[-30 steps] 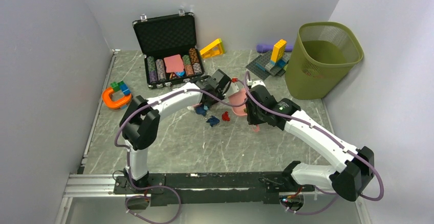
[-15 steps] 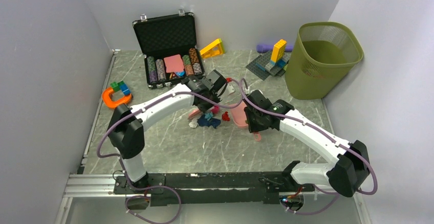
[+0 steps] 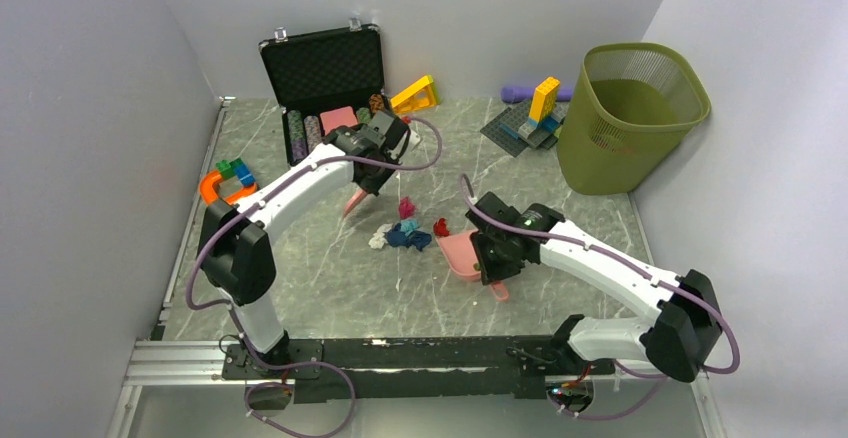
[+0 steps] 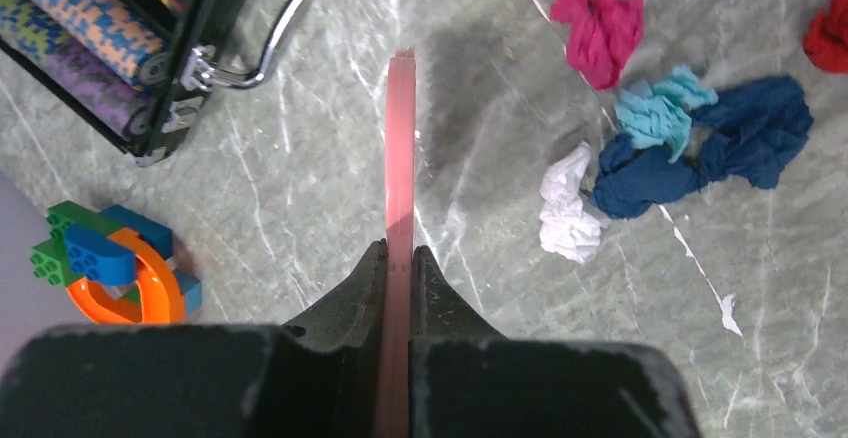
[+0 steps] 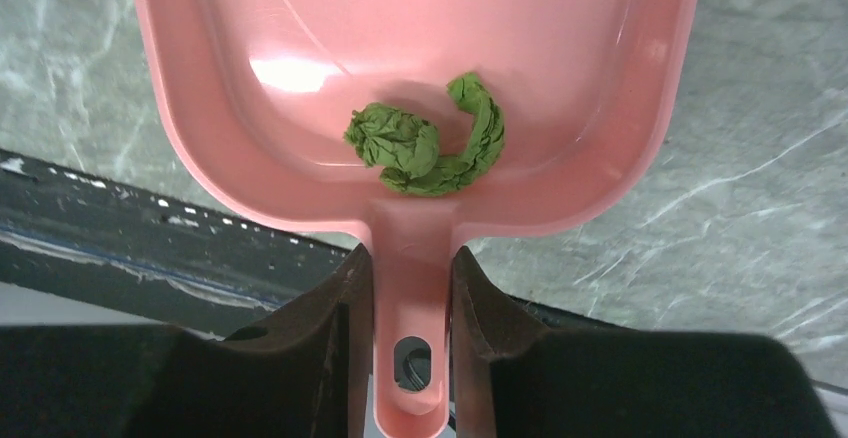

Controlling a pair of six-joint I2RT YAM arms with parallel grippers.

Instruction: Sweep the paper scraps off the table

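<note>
The right hand (image 5: 410, 258) is clenched on the handle of a pink dustpan (image 5: 250, 18). The dustpan is held above the tabletop (image 3: 400, 298), the nearest thing to the arm bases. One curled green scrap (image 5: 425, 143) sits inside the dustpan, close to the handle. From above, the arm covers the rear of the dustpan, and the green scrap cannot be made out there.

The other paper scraps (image 3: 405, 233) lie loose on the tabletop, just left of the dustpan's open lip. A red one (image 3: 440, 226) is nearest the lip. Beyond it are navy (image 4: 720, 153), teal (image 4: 660, 113) and white (image 4: 568, 208) wads bunched together, and a magenta one (image 4: 598, 20) slightly apart on the far side. The wrist picture cuts off the red wad at its edge.

Farther left of the dustpan, the left hand (image 4: 400, 253) grips a thin pink strip (image 4: 400, 158). The strip shows edge-on, so its shape is unclear.

Beyond that, an open black case (image 3: 330, 93) holds striped chips, partly hidden by the left arm. White lettering on the case is cropped and unreadable. An orange horseshoe toy (image 3: 225, 186) with blocks lies far left of the dustpan. A green bin (image 3: 630, 113) stands far right.
</note>
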